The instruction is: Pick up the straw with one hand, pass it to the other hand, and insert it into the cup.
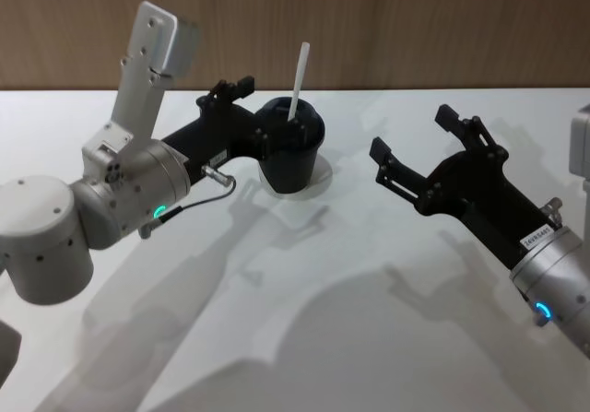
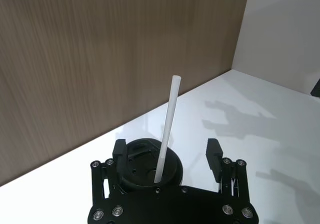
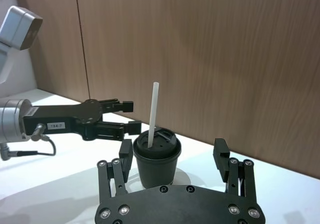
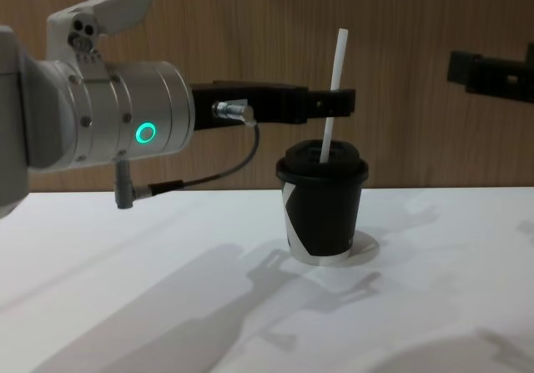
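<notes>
The straw (image 1: pixel 298 82) stands in the lid of the black paper cup (image 1: pixel 293 158), leaning a little, on the white table (image 1: pixel 304 338). The risk, as it looks from here, is a snag on the way out: the left gripper (image 2: pixel 166 153) sits level with the straw's middle, fingers spread wide either side of it and gripping nothing, so a sideways or careless retreat could clip the straw and tip the light cup. Nearer and well to the right, the right gripper (image 1: pixel 419 149) hangs above the table, also spread wide and empty, pointed toward the cup. Beyond both runs the wood-panelled wall (image 1: pixel 415 25).
</notes>
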